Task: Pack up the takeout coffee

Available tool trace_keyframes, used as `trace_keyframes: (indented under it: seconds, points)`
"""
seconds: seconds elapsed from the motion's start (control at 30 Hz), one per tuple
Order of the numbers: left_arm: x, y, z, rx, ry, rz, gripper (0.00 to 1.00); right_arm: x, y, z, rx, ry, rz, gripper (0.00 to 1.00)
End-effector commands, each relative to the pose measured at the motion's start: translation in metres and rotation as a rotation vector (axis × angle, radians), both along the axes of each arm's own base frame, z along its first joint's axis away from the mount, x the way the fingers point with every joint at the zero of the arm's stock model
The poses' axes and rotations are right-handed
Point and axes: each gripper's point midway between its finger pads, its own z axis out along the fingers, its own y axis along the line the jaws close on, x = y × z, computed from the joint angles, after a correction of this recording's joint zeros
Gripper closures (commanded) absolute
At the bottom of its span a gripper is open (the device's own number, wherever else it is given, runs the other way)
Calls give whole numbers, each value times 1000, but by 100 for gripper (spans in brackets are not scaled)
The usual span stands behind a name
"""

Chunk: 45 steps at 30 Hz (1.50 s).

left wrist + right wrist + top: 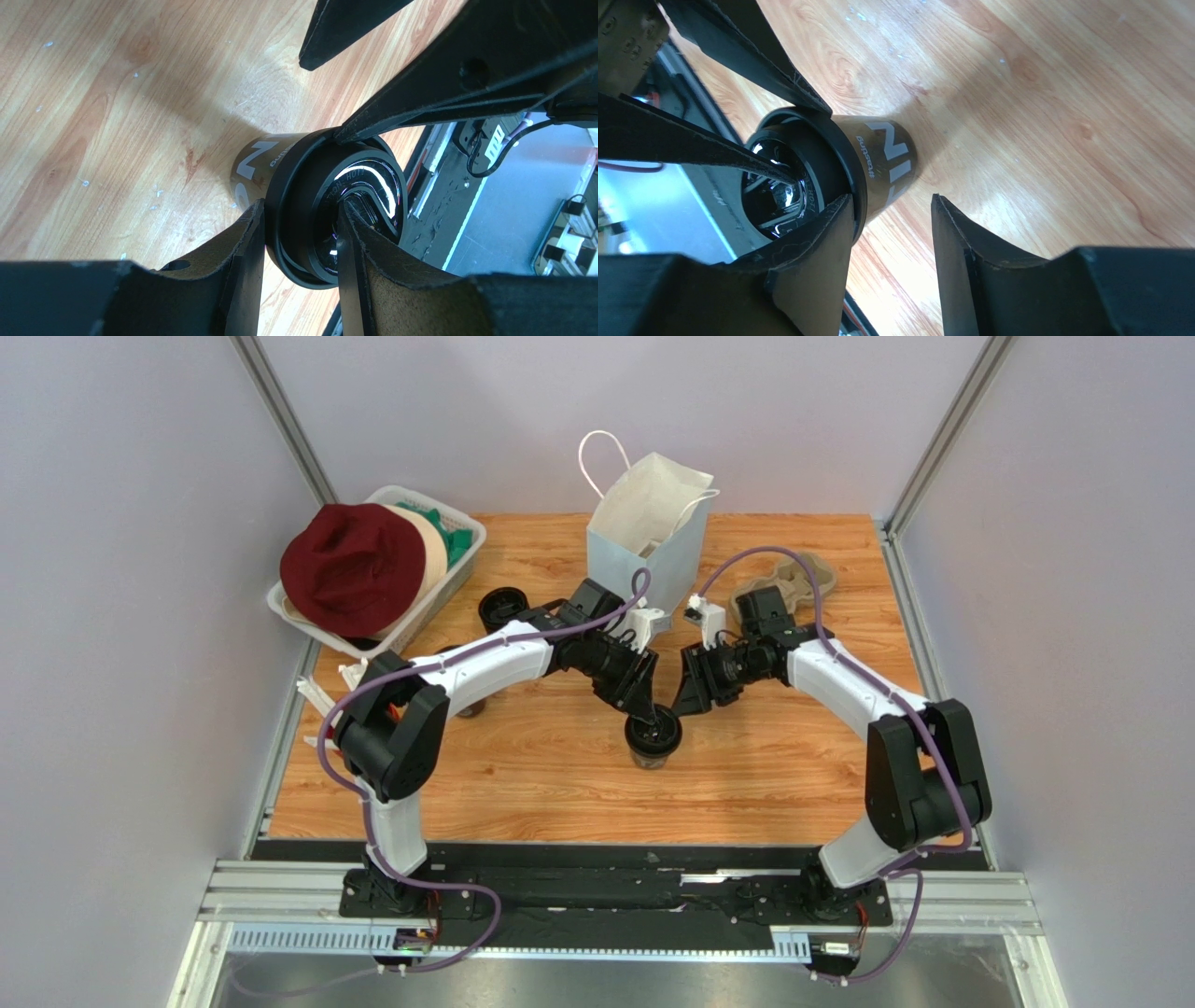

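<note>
The takeout coffee (654,742) is a dark brown cup with a black lid, standing on the wooden table mid-front. My left gripper (648,711) comes down on it from the upper left. In the left wrist view that gripper (300,206) is shut on the cup (253,164): one finger sits outside the lid's rim, the other in the lid's top recess. My right gripper (687,707) reaches in from the right. In the right wrist view it (892,203) stands open beside the cup (889,157), with its left finger (822,238) against the lid's edge and only bare table between its fingers.
A pale-blue paper bag (643,532) stands open at the back centre. A grey pulp cup tray (793,585) lies to its right. A white bin (456,567) holding a dark red hat (351,567) sits back left, and another dark cup (502,606) stands near it.
</note>
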Motion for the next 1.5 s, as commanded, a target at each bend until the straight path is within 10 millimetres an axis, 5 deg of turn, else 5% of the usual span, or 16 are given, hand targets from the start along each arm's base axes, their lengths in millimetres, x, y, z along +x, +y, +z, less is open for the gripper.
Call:
trace_keyframes:
  seconds: [0.0,0.13,0.4,1.03,1.47]
  points:
    - [9,23,-44,174,-85,23,60,16,-12,26,-65,-164,-5,48]
    - [9,21,-40,165,-85,20,60,17,-21,60,-70,-282,10,42]
    - [12,16,-20,127,-109,9,54,-1,-25,77,-65,-392,79,36]
    - [13,5,18,39,-149,-19,27,-37,-12,56,-67,-494,212,20]
    - [14,-1,76,-52,-242,-71,6,-43,1,44,-112,-541,290,16]
